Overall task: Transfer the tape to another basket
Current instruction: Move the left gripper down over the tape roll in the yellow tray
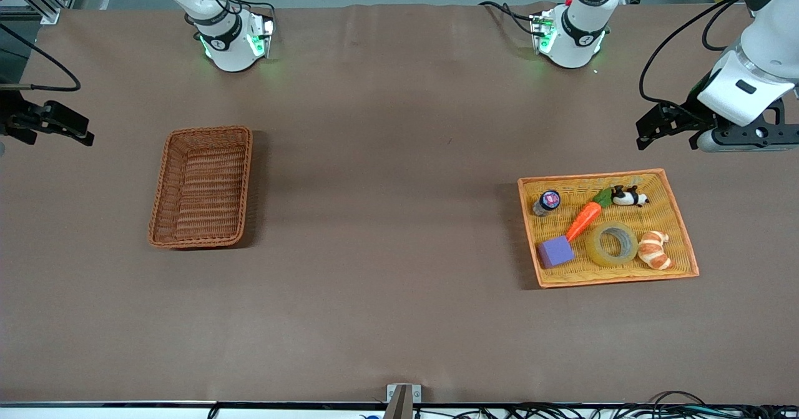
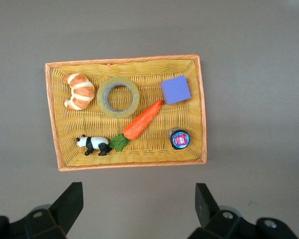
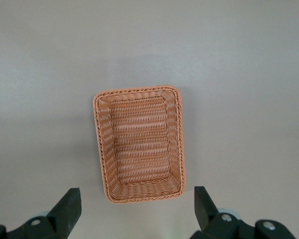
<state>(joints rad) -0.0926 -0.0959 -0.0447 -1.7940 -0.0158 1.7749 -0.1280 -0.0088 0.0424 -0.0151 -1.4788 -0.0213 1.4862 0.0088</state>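
Observation:
The tape (image 1: 592, 245) lies flat in the yellow tray (image 1: 593, 176), between a purple block and a croissant. It also shows in the left wrist view (image 2: 101, 97). The reddish-brown basket (image 1: 209, 130) stands empty toward the right arm's end of the table and also shows in the right wrist view (image 3: 175, 144). My left gripper (image 1: 665, 143) is open and empty, up over bare table beside the tray's edge that faces the robot bases (image 2: 138, 191). My right gripper (image 1: 59, 139) is open and empty, up over bare table beside the basket (image 3: 137, 195).
The tray (image 2: 124, 59) also holds a croissant (image 1: 655, 250), a purple block (image 1: 555, 251), a toy carrot (image 1: 583, 216), a panda figure (image 1: 629, 197) and a small jar (image 1: 547, 202). Brown table stretches between the basket and the tray.

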